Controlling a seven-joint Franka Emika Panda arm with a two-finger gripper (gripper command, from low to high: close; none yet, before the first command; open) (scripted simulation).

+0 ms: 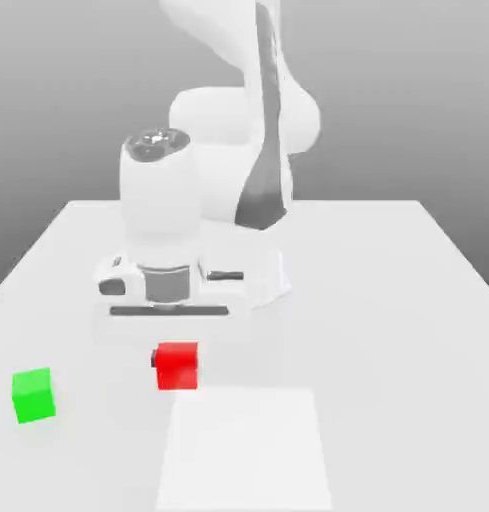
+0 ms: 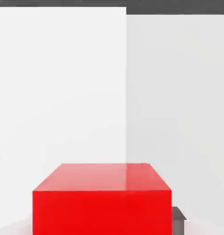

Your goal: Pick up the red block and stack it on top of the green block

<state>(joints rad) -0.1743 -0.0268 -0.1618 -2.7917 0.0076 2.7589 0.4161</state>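
Note:
The red block (image 1: 177,366) sits between the fingers of my gripper (image 1: 175,358), which hangs straight down from the white hand. A dark fingertip (image 1: 153,357) presses against the block's side towards the exterior view's left. In the hand view the red block (image 2: 102,199) looms large and close, with a dark finger (image 2: 178,219) tight against one side. The gripper is shut on the red block, low over the table. The green block (image 1: 33,394) rests on the table well to the exterior view's left of the red one, apart from the gripper.
The arm's white base (image 1: 250,255) stands right behind the hand. A brighter white rectangular patch (image 1: 244,450) lies on the grey-white table (image 1: 388,320) just in front of the red block, and it also appears as the white patch (image 2: 58,82) in the hand view.

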